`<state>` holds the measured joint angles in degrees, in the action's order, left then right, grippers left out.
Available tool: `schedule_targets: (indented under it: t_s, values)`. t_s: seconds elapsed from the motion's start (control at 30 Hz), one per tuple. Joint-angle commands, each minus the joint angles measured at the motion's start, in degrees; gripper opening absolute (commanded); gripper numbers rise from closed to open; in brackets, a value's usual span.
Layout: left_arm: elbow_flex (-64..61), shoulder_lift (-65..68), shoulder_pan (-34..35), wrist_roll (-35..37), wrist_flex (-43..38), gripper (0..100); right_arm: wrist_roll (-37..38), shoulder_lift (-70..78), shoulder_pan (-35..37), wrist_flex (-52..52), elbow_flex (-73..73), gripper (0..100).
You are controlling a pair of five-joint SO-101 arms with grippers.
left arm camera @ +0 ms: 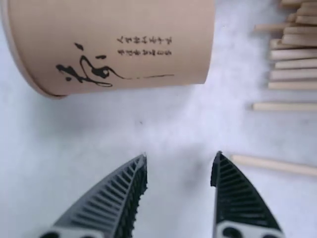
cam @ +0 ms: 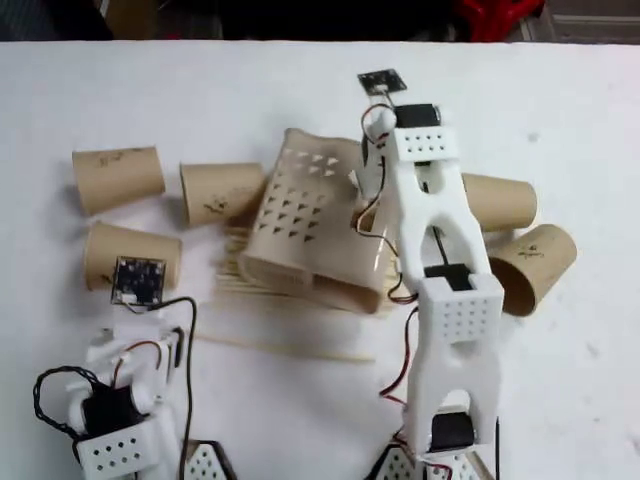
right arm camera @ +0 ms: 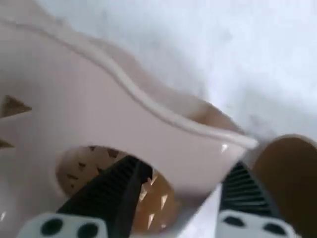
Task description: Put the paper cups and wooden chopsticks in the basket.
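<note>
Your left gripper (left arm camera: pixel 181 154) hangs low over the table (cam: pixel 580 90), fingers apart with nothing between them. Just ahead of it a cup (left arm camera: pixel 114 44) lies on its side. In the high view that cup (cam: pixel 115 250) is at the left of the frame, partly covered by the left wrist. Two more cups lie tipped over above it, one (cam: pixel 118 178) at the upper left and one (cam: pixel 220 192) just beside the basket (cam: pixel 310 220).

The basket lies on its side at the centre of the frame. The chopsticks (cam: pixel 250 275) are bunched against its lower left edge, and a single stick (cam: pixel 290 348) lies apart, lower in the frame.

Your right arm (cam: pixel 440 250) runs up the centre right and covers part of the basket's right side. Your right gripper (right arm camera: pixel 190 168) straddles the basket wall (right arm camera: pixel 99 114), one finger inside and one outside, spread apart. Whether they press the wall isn't clear.

Two further cups lie right of that arm. One (cam: pixel 505 200) is half hidden behind it, and the other (cam: pixel 535 265) is lower down.
</note>
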<state>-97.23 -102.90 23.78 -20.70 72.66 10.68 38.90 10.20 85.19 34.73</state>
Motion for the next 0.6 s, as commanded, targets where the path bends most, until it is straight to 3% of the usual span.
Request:
schedule_targets:
  t_s: [0.0, 0.07, 0.4, 0.57]
  values:
    - [0.2, -0.2, 0.5, -0.2, 0.2, 22, -0.2, -0.7, -1.3, -1.8, 2.1, 5.8]
    - [0.2, -0.2, 0.5, -0.2, 0.2, 22, -0.4, -1.2, -1.5, -3.0, 2.2, 1.1]
    - [0.2, -0.2, 0.5, -0.2, 0.2, 22, -5.7, -20.2, -2.2, -4.2, 2.2, 1.6]
    - [0.2, -0.2, 0.5, -0.2, 0.2, 22, -7.0, -29.8, -2.2, -9.7, 2.1, 1.5]
